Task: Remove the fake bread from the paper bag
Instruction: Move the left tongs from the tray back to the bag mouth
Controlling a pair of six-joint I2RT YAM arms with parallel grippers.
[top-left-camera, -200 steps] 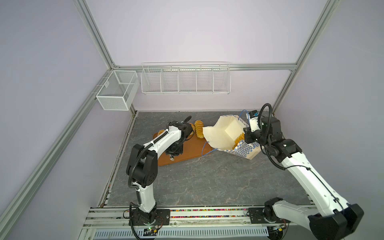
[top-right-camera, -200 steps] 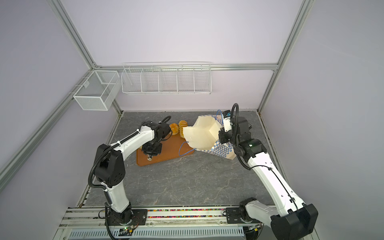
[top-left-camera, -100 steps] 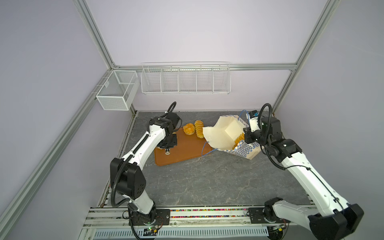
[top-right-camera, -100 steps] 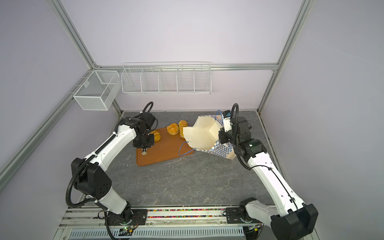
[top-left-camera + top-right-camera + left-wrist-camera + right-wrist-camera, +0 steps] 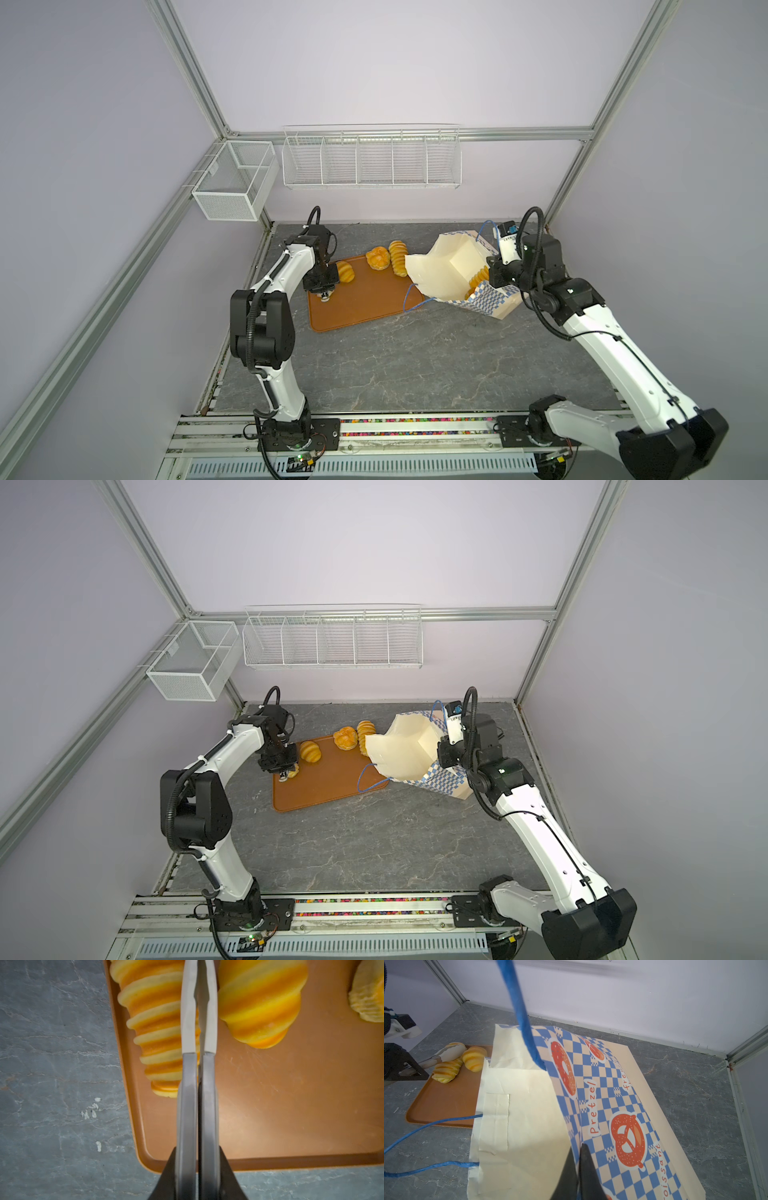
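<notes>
The paper bag lies tilted on its side with its mouth toward the brown tray. My right gripper is shut on the bag's checkered wall and holds the mouth open. One ridged fake bread shows inside the bag. On the tray lie a croissant roll, a round bun and a ridged loaf. My left gripper is nearly shut on a pair of tongs. It hangs over the tray between another ridged loaf and the croissant roll.
A blue cord handle of the bag droops onto the tray's right edge. A wire rack hangs on the back wall and a mesh box on the left wall. The grey table spreads out in front of the tray.
My left gripper has slid toward the back and a little left over the tray, and its elbow has swung out to the left. The right arm and bag have not moved.
</notes>
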